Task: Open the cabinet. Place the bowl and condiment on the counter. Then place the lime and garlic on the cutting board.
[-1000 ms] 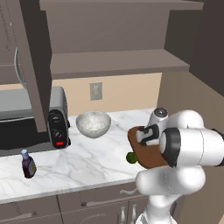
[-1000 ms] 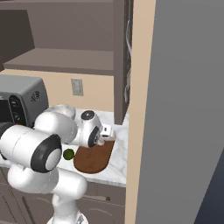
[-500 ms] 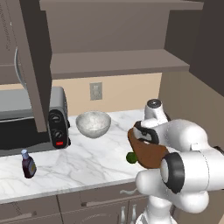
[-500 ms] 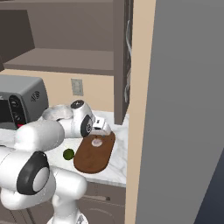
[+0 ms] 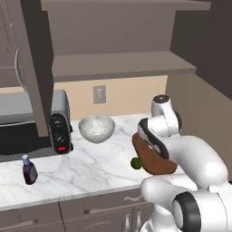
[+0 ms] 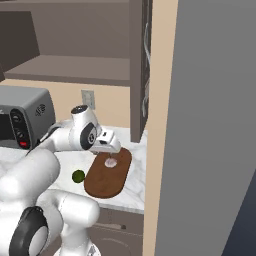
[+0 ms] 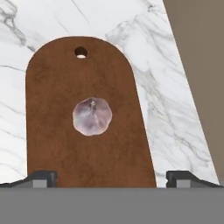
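On the oval reddish-brown cutting board (image 7: 87, 131), hand view shows the ridged pinkish garlic (image 7: 92, 116) lying free, gripper (image 7: 111, 178) fingers spread apart. Left base view adds the speckled bowl (image 5: 96, 128), round lime (image 5: 135, 162) beside the board.

Toaster oven (image 5: 31, 129), wall outlet (image 5: 99, 94)

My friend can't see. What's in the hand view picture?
A small pinkish-white garlic bulb sits in the middle of an oval reddish-brown wooden cutting board on the white marble counter. The end effector hovers above, open.
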Controlling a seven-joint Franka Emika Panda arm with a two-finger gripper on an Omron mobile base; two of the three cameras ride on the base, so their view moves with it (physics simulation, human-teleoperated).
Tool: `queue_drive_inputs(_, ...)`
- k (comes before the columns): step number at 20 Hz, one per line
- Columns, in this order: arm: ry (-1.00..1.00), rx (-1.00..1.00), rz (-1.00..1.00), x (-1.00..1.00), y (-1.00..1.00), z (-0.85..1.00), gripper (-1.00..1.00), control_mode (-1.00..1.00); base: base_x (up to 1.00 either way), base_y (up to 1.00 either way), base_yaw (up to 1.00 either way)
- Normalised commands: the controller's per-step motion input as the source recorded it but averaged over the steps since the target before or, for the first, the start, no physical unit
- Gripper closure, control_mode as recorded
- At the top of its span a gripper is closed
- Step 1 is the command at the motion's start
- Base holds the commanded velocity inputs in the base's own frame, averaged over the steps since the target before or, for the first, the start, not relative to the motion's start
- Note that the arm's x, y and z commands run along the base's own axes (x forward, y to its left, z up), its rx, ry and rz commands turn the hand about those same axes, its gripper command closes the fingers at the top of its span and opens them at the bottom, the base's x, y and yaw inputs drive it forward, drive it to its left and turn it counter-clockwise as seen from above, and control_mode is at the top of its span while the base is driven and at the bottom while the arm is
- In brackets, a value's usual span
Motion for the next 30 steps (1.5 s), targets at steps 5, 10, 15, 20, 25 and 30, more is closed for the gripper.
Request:
queue_drive_inputs(5,0.0,0.0,0.0,-0.49,0.32,0.0,-1.0,-1.0,0.0,0.0,0.0)
queue_drive_inputs(10,0.0,0.0,0.0,-0.32,0.35,0.0,-1.0,-1.0,0.0,0.0,0.0)
queue_drive_inputs(15,0.04,-0.01,0.0,-0.04,0.35,0.0,-1.0,-1.0,0.0,0.0,0.0)
queue_drive_inputs(20,0.09,-0.02,0.0,0.0,0.38,0.0,-1.0,-1.0,0.0,0.0,0.0)
queue_drive_inputs(25,0.12,-0.01,0.02,0.06,0.24,0.0,-1.0,-1.0,0.0,0.0,0.0)
queue_drive_inputs(30,0.11,0.0,0.03,0.22,0.02,-0.11,-1.0,-1.0,0.0,0.0,0.0)
